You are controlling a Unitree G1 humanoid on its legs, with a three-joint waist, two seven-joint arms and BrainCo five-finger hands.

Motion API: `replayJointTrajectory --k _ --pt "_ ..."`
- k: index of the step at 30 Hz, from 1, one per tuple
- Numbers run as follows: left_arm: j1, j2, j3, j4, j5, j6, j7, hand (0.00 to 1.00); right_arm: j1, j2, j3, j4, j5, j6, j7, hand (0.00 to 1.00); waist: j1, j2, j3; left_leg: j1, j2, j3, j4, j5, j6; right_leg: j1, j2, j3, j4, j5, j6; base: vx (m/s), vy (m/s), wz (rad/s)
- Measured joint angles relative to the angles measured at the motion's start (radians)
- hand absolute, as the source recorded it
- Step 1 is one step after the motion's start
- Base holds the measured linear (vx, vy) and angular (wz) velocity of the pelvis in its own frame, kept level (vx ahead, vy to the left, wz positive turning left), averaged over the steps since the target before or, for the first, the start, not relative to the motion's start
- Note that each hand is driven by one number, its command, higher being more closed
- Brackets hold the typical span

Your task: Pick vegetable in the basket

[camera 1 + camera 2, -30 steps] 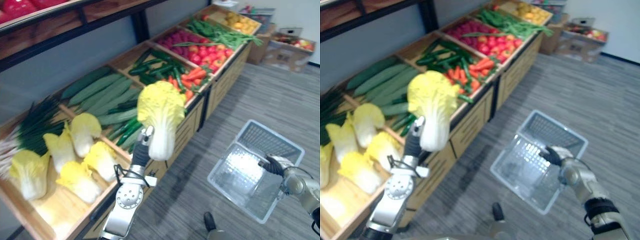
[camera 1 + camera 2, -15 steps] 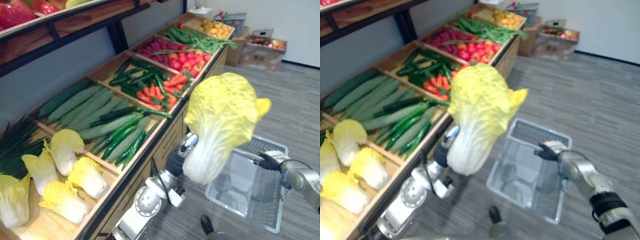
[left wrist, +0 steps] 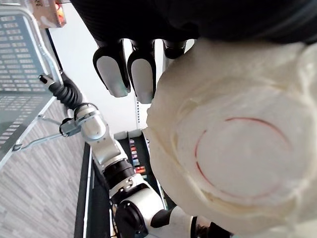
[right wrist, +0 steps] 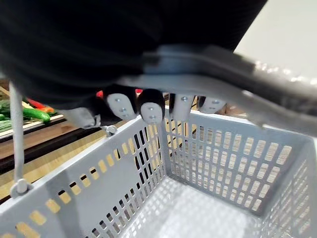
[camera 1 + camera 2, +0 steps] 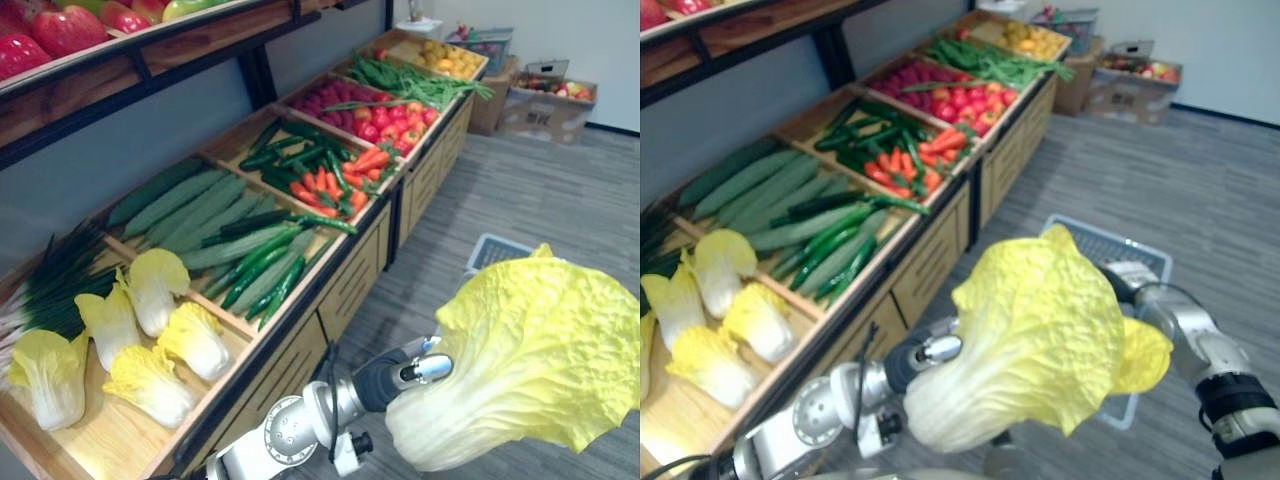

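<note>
while the left robot hand (image 5: 415,372) grips a big yellow-leafed cabbage (image 5: 530,360) by its white stem end, fingers (image 3: 141,74) curled round its side, the head lies nearly level in the air. its leaves point away from the front edge of the wooden surface (image 5: 350,290) and out over the grey floor (image 5: 560,190). the right robot hand (image 5: 1128,282) is closed round the wire handle (image 4: 213,69) of a grey plastic basket (image 5: 1118,243) and holds it just beyond the cabbage. from the head views the crinkled leaves cover most of the basket, so just its far rim peeks out past them. the cabbage is in the robot hand, not yet in the basket; in the left wrist view the basket's slotted wall sits off to one side of the stem, apart from it.

along the surface, the bin at the near end holds other cabbages (image 5: 150,380) with spring onions (image 5: 60,280) at its back edge. long cucumbers (image 5: 190,205) lie in the next bin, then carrots (image 5: 360,165) beside smaller green ones, and red and green produce fills the bins toward the far end. red apples (image 5: 60,28) sit on the shelf above the back edge.
</note>
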Motion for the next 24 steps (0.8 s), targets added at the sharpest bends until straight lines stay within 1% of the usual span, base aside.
replayJointTrajectory --k 5,9,11,15,18,21,22,24 --pt "-0.034 0.008 -0.065 0.122 0.021 0.002 -0.017 1.0 0.0 0.0 0.001 -0.075 0.015 -0.003 0.0 1.0 -0.009 0.0 0.0 0.002 0.002 0.005 0.002 -0.001 0.0 -0.002 0.002 0.004 0.002 0.0 0.0 -0.01 0.002 -0.02" --pt "-0.084 0.002 -0.11 0.221 0.09 0.004 -0.017 1.0 -0.011 0.0 0.014 -0.139 0.044 -0.004 0.001 1.0 -0.013 -0.001 0.001 0.003 0.004 0.01 0.003 -0.001 0.0 -0.004 0.006 0.008 0.002 0.0 0.0 -0.01 0.005 -0.03" --pt "-0.092 -0.014 -0.117 0.249 0.115 0.004 -0.017 1.0 -0.036 0.001 0.036 -0.151 0.049 -0.004 0.001 1.0 -0.017 -0.002 0.001 0.003 0.004 0.012 0.003 -0.002 -0.001 -0.006 0.008 0.01 0.002 0.0 0.0 -0.01 0.007 -0.04" --pt "-0.133 -0.068 -0.152 0.348 0.144 0.004 -0.026 1.0 -0.098 0.012 0.079 -0.159 0.059 -0.004 0.002 1.0 -0.019 -0.005 0.003 0.004 0.016 0.016 0.018 -0.009 -0.003 -0.007 0.016 0.013 0.002 0.0 0.0 -0.01 0.003 -0.04" --pt "-0.154 -0.105 -0.158 0.422 0.206 0.005 -0.025 1.0 -0.139 0.035 0.096 -0.173 0.059 -0.004 0.004 1.0 -0.023 -0.008 0.005 0.008 0.031 0.029 0.035 -0.015 -0.007 -0.009 0.028 0.025 0.002 0.001 -0.001 -0.01 -0.003 -0.15" --pt "-0.176 -0.166 -0.157 0.524 0.274 0.018 -0.015 1.0 -0.191 0.043 0.159 -0.219 0.078 -0.005 0.008 1.0 -0.038 -0.014 0.007 0.015 0.032 0.054 0.037 -0.017 -0.01 -0.022 0.037 0.047 0.006 0.001 -0.001 -0.01 0.009 -0.23" --pt "-0.182 -0.188 -0.151 0.559 0.296 0.022 -0.011 1.0 -0.214 0.05 0.192 -0.225 0.083 -0.005 0.013 1.0 -0.038 -0.016 0.009 0.025 0.035 0.068 0.038 -0.02 -0.014 -0.021 0.045 0.057 0.006 0.001 -0.001 0.0 0.005 -0.24" --pt "-0.196 -0.213 -0.149 0.599 0.321 0.026 -0.01 1.0 -0.234 0.05 0.218 -0.235 0.085 -0.011 0.021 1.0 -0.041 -0.02 0.011 0.029 0.036 0.075 0.04 -0.022 -0.013 -0.023 0.048 0.063 0.005 0.0 -0.002 0.0 0.005 -0.18"
